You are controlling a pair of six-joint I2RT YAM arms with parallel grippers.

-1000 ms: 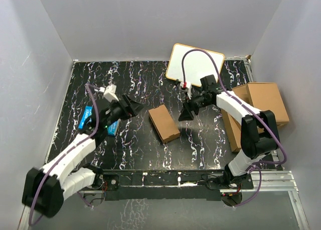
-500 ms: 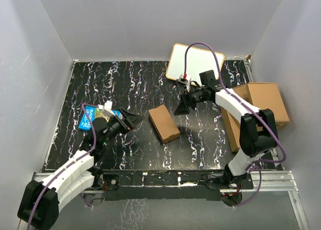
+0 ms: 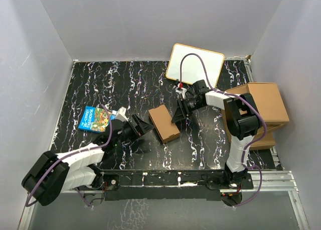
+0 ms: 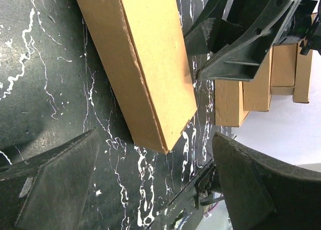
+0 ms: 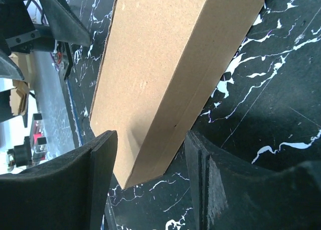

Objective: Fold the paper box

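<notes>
The paper box (image 3: 164,123) lies on the black marbled table as a shut, shallow brown cardboard box. My left gripper (image 3: 145,127) stands low at its left side, open wide. In the left wrist view the box (image 4: 145,54) lies just beyond the left gripper (image 4: 155,190), with nothing between the fingers (image 4: 55,185). My right gripper (image 3: 179,115) is at the box's right edge. In the right wrist view the right gripper (image 5: 150,185) is open and straddles a corner of the box (image 5: 160,69). I see no firm grip there.
A blue picture book (image 3: 95,119) lies at the left. A whiteboard (image 3: 195,64) leans at the back. A pile of larger cardboard boxes (image 3: 258,107) stands at the right edge, also visible as boxes (image 4: 251,89) in the left wrist view.
My left arm drew back and dropped low, its gripper sliding right toward the box and opening wider, which uncovered the blue book. My right gripper moved left and down onto the box's right edge.
</notes>
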